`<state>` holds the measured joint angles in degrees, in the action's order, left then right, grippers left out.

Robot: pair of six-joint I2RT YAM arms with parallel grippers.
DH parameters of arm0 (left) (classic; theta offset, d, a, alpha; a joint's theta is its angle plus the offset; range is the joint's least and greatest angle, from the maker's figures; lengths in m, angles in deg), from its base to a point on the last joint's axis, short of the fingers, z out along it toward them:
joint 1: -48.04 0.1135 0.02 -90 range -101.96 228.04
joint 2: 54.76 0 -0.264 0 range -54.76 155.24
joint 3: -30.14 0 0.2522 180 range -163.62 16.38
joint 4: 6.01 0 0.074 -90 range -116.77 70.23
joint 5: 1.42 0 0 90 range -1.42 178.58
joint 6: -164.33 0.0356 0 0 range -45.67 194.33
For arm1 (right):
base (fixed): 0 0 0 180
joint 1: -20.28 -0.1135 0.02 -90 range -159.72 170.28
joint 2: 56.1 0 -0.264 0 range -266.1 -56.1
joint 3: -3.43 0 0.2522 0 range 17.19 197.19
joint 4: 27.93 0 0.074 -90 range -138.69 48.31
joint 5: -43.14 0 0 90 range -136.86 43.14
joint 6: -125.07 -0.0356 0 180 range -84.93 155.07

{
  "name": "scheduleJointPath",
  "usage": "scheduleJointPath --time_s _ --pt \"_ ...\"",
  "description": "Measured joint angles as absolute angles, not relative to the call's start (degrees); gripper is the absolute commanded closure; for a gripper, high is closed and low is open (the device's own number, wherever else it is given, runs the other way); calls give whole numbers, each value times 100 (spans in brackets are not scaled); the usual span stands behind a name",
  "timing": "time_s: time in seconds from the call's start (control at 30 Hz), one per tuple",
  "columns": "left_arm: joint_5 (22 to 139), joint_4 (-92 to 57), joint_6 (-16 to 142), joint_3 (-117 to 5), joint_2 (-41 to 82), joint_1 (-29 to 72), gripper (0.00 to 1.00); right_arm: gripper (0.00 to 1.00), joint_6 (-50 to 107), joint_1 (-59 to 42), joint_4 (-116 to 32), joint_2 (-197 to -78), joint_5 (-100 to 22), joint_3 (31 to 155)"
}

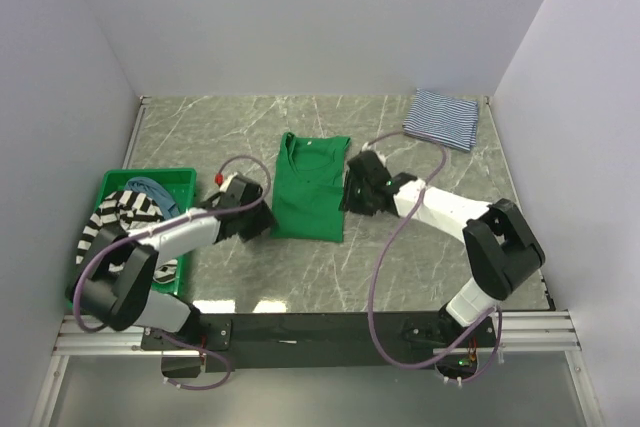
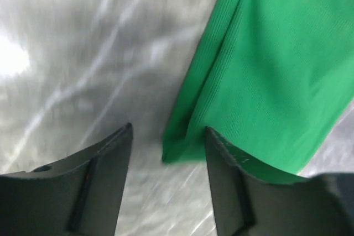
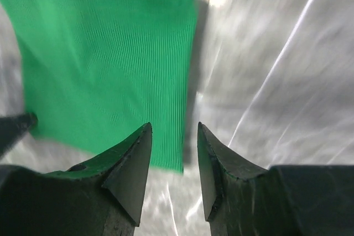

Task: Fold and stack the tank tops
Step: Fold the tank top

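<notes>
Green top (image 1: 310, 187) flat on worktop (image 1: 220, 127), 4 edges free. Left hand (image 2: 168, 131), right hand (image 3: 172, 128) at its near corners, both apart, empty. Bin (image 1: 150, 174) left; folded top (image 1: 443, 117) far right.

the top external camera looks steeply down from above and behind the arm bases (image 1: 455, 329), far enough to take in the whole marble table (image 1: 300, 267); the left wrist camera sits low and close, looking past its own fingers (image 2: 99, 181) at the near left corner of the green tank top (image 2: 265, 70); the right wrist camera, equally close, faces its near right corner; all three views share that garment.
</notes>
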<state>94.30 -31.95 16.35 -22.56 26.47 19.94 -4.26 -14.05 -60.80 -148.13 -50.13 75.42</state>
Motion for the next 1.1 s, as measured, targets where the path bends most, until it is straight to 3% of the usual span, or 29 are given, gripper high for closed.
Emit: scheduleJointPath --time_s 0.47,0.77,0.87,0.93,1.0,1.1 --pt "8912 -2557 1312 -1461 2105 1745 42 53 -1552 -1848 -4990 -14332 -4491 5820" --pt "8905 -2343 1130 -1450 2291 1691 53 56 -2337 -1859 -4080 -14233 -4222 5309" --pt "8960 -2312 1054 -1450 2344 1658 61 59 -2503 -1859 -3890 -14317 -4132 5269" --pt "8995 -2277 1001 -1445 2385 1638 66 65 -2581 -1861 -3770 -14384 -4097 5265" --pt "9017 -2255 993 -1439 2403 1616 77 73 -2649 -1864 -3661 -14441 -4086 5234" --pt "9038 -2216 993 -1434 2464 1575 91 94 -2667 -1870 -3626 -14520 -4102 5232"
